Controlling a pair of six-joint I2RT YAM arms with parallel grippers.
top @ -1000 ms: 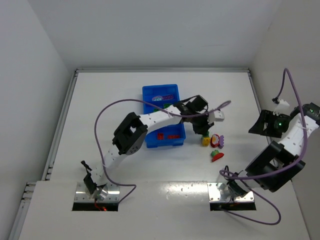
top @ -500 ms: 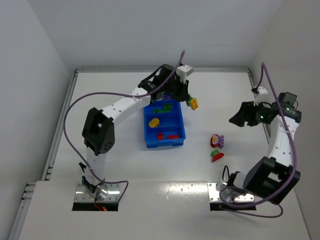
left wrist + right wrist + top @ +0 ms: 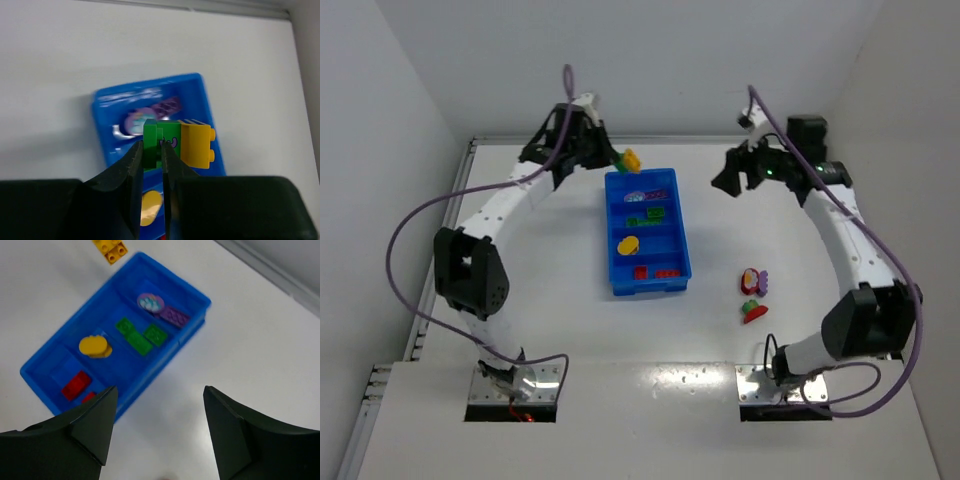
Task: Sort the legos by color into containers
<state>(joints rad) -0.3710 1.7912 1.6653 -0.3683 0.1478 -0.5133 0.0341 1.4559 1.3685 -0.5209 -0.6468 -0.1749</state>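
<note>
The blue tray (image 3: 612, 236) lies at mid-table with four compartments in a row. From far to near they hold purple (image 3: 638, 197), green (image 3: 651, 214), yellow (image 3: 628, 244) and red legos (image 3: 660, 271). My left gripper (image 3: 616, 156) is shut on a green lego (image 3: 151, 141) joined to a yellow block (image 3: 196, 145), held in the air above the tray's far end (image 3: 150, 84). My right gripper (image 3: 728, 178) is open and empty, up in the air right of the tray's far end. Its view shows the tray (image 3: 165, 365) ahead and to the left, with mostly bare table between its spread fingers (image 3: 95, 425).
Loose legos lie on the table right of the tray: a red, yellow and purple cluster (image 3: 753, 281), a small green piece (image 3: 749, 306) and a red piece (image 3: 755, 316). Walls close the table at the back and on both sides.
My left arm has swung from the tray's right side to its far left corner, carrying the green and yellow piece. My right arm has swung left and back toward the tray's far end.
</note>
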